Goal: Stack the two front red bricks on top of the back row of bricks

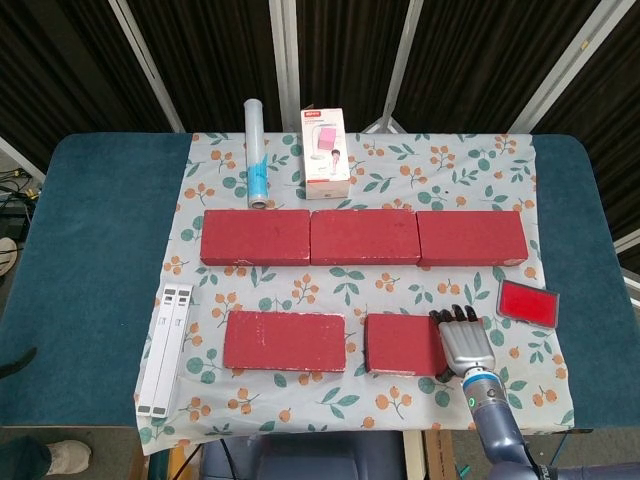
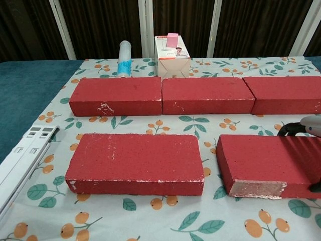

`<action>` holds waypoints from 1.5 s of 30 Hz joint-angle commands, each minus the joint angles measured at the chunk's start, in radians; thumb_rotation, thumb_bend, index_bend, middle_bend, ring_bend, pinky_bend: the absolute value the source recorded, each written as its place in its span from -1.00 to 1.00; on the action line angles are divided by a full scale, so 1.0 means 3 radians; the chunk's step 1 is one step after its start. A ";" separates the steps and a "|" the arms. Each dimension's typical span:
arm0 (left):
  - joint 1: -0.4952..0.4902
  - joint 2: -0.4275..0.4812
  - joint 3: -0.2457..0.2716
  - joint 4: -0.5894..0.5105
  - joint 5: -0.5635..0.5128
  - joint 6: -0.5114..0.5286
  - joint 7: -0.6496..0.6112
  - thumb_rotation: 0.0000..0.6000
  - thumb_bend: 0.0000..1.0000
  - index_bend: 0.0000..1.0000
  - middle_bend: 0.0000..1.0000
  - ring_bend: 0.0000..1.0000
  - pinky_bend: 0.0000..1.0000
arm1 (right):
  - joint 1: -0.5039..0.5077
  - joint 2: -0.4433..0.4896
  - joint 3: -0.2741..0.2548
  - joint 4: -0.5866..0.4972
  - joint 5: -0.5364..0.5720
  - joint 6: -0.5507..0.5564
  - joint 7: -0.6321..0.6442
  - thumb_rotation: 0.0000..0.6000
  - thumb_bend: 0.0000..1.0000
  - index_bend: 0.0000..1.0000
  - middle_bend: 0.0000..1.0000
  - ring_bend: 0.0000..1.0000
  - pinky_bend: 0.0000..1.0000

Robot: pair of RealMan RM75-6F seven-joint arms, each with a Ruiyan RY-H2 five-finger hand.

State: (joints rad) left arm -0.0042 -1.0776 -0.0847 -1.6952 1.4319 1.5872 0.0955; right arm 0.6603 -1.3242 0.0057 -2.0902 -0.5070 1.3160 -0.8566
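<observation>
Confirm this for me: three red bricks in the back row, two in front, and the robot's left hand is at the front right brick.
One thing is wrong: it is the right hand, not the left, at the right end of the front right brick. The head view shows it. Only a black fingertip of the left hand appears, at the head view's left edge. The rest holds: three bricks in the back row, two in front.

Bright even light, soft shadows, sharp

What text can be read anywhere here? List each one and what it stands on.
Box: red print at the top of its face, too small to read in either view.
Tube: blue label band, no letters legible.
White rack, bricks, red pad: no text visible.
</observation>
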 commanded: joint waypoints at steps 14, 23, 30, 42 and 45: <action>-0.0003 -0.0012 -0.0008 0.0008 0.0019 0.0019 0.0008 1.00 -1.00 -0.90 -1.00 -1.00 -0.74 | 0.0124 0.0109 0.0108 -0.0091 0.0112 0.0111 -0.0159 1.00 -0.86 -0.30 -0.39 -0.78 -1.00; -0.0021 -0.0073 -0.0026 0.0049 0.0025 0.0035 0.0081 1.00 -1.00 -0.90 -1.00 -1.00 -0.74 | 0.0429 0.0563 0.0448 -0.0179 0.0596 -0.0123 -0.0333 1.00 -0.86 -0.30 -0.38 -0.77 -1.00; -0.0034 -0.0142 -0.0071 0.0149 0.0055 0.0109 0.0101 1.00 -1.00 -0.89 -1.00 -1.00 -0.75 | 0.0742 0.0912 0.0714 -0.0091 0.1122 -0.0574 -0.0403 1.00 -0.86 -0.30 -0.38 -0.77 -1.00; -0.0084 -0.0304 -0.0134 0.0317 0.0004 0.0117 0.0246 1.00 -1.00 -0.89 -1.00 -1.00 -0.75 | 0.1461 0.1126 0.1003 0.0677 0.2372 -0.1678 -0.0519 1.00 -0.86 -0.30 -0.38 -0.77 -1.00; -0.0098 -0.0323 -0.0154 0.0323 -0.0059 0.0080 0.0298 1.00 -1.00 -0.89 -1.00 -1.00 -0.75 | 0.1599 0.1058 0.1007 0.0976 0.2567 -0.1898 -0.0493 1.00 -0.86 -0.30 -0.38 -0.77 -1.00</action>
State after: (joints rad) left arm -0.0314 -1.1718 -0.1281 -1.5994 1.4195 1.6154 0.1797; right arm 1.0915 -0.9974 0.2958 -1.8693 0.2156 0.8102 -1.0057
